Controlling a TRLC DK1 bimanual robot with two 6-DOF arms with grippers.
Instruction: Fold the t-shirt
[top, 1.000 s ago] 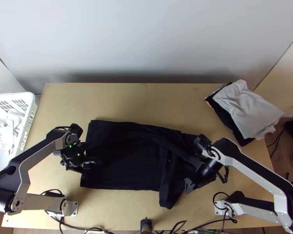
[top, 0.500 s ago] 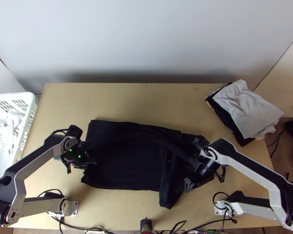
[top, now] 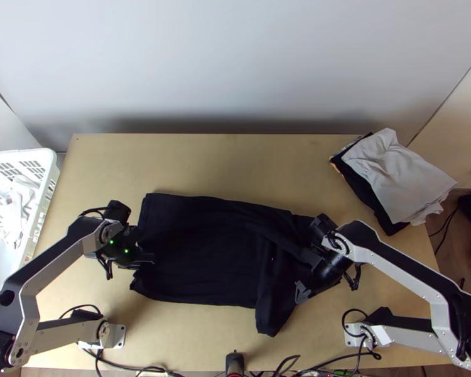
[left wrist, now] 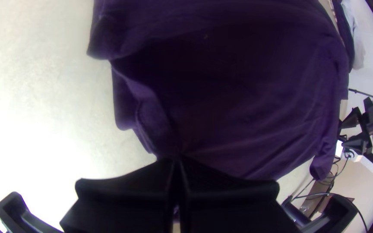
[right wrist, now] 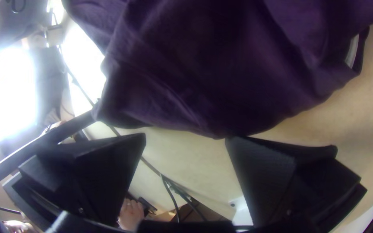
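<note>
The step in hand is judged to be the setting of grips ahead of a fold. The t-shirt point(top: 198, 245) lies across the middle of the tabletop point(top: 223, 163), largely spread in the part toward the left arm; toward the right arm it lies in overlapping, uneven layers, with one part projecting toward the table's near edge. The left gripper point(left wrist: 177, 159) is at the end edge of the garment, its jaws clenched together on the cloth, which gathers into creases at the tips. The right gripper point(right wrist: 186, 136) is at the opposite end; its jaws are released, wide apart, just beside the cloth edge, and hold nothing. Next, as judged, seat the right jaws over that edge, close them on all intended layers, and only then raise or draw the garment with both arms. Caution: a shallow bite may catch the top layer alone, and unequal pull may skew the spread part or deepen the bunching. A stack of garments point(top: 399, 176) lies at the tabletop's far right corner; a white basket point(top: 49, 164) stands at the left side.
</note>
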